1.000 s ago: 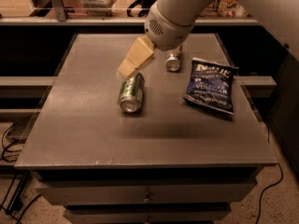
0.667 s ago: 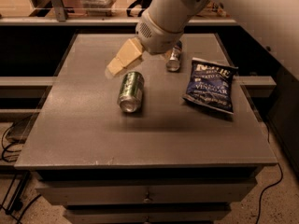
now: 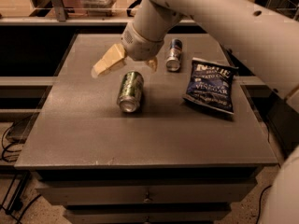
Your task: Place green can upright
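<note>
The green can (image 3: 130, 91) lies on its side near the middle of the dark table (image 3: 93, 139), its silver end facing the front edge. My gripper (image 3: 125, 66) hovers just above and behind the can, reaching in from the upper right. Its cream fingers are spread open and hold nothing: one long finger (image 3: 107, 62) points left, the other (image 3: 152, 63) is right of the can's far end. Neither finger touches the can.
A slimmer blue-and-silver can (image 3: 174, 54) lies on its side at the back, right of my gripper. A blue chip bag (image 3: 210, 84) lies flat on the right. Drawers sit under the table front; shelving runs behind.
My gripper has swung to the left and a little lower, over the far end of the green can. The can, the blue can and the bag have not moved.
</note>
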`<state>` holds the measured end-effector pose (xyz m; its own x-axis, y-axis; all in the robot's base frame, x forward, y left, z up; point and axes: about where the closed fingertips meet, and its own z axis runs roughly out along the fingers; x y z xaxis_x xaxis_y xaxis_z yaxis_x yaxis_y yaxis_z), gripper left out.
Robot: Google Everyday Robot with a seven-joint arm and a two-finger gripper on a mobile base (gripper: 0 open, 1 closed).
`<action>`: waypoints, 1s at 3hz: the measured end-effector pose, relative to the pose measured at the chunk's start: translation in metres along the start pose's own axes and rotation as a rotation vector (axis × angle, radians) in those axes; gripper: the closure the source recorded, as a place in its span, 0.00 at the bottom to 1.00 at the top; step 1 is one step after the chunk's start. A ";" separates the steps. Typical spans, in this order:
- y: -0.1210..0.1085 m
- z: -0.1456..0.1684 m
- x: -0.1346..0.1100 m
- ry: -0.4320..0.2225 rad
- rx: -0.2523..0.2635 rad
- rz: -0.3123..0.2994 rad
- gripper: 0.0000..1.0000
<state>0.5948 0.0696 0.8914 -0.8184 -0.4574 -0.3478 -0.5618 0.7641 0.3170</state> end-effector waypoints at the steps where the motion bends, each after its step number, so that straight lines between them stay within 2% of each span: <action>1: -0.010 0.021 -0.001 0.042 0.013 0.070 0.00; 2: -0.018 0.034 0.005 0.086 0.048 0.119 0.19; 3: -0.020 0.033 0.008 0.090 0.076 0.140 0.41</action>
<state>0.6041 0.0655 0.8530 -0.8975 -0.3803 -0.2231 -0.4335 0.8537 0.2885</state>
